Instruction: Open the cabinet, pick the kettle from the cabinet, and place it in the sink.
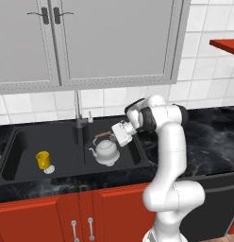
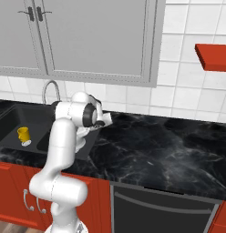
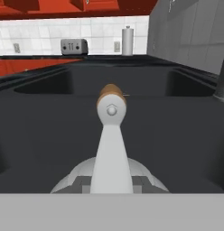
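The silvery-white kettle [image 1: 106,151] stands upright in the right basin of the black sink [image 1: 15,153], its spout pointing left. My gripper [image 1: 116,133] reaches in from the right at the level of its arched handle. In the hand view the handle's metal arm [image 3: 111,149] runs straight ahead to its brown grip [image 3: 111,95], and the gripper [image 3: 111,182] is shut on the arm, one grey fingertip on each side. The basin walls [image 3: 132,85] surround it. A red edge of the cabinet [image 1: 225,45] juts in at the upper right; its doors are out of view.
A small yellow cup [image 1: 42,159] stands in the left basin. The slim silver tap [image 1: 78,111] rises behind the divider. Grey-doored cabinets [image 1: 114,42] hang overhead. Black marble counter [image 2: 169,145] stretches to the right. A toaster [image 3: 74,46] sits far off.
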### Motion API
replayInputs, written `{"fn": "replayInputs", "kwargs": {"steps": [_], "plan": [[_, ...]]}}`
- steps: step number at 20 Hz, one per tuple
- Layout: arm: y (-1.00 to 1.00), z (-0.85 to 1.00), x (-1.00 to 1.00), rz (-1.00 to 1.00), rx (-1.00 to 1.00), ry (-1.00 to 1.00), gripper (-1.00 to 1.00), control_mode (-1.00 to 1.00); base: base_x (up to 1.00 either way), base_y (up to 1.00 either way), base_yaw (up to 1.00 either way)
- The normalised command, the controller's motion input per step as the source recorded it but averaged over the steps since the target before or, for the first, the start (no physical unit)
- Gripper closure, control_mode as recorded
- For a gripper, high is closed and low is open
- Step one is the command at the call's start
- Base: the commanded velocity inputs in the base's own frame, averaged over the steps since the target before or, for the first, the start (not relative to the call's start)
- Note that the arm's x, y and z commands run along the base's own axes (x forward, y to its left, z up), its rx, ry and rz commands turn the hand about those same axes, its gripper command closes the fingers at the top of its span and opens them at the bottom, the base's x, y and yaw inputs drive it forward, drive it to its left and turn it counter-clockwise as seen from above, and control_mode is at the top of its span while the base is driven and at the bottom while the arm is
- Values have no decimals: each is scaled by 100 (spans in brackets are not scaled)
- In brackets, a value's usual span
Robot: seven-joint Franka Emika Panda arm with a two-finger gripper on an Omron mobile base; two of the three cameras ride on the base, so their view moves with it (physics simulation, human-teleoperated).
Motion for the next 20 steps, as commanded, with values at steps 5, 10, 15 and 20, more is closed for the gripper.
{"fn": "replayInputs", "kwargs": {"steps": [5,10,15,20], "plan": [[2,-27,26,0,0,0,100,-100,0,0,0],[1,-34,22,0,0,0,100,-100,0,0,0],[0,-40,16,1,0,0,100,-100,0,0,0],[0,-44,2,1,0,0,100,-100,0,0,0]]}}
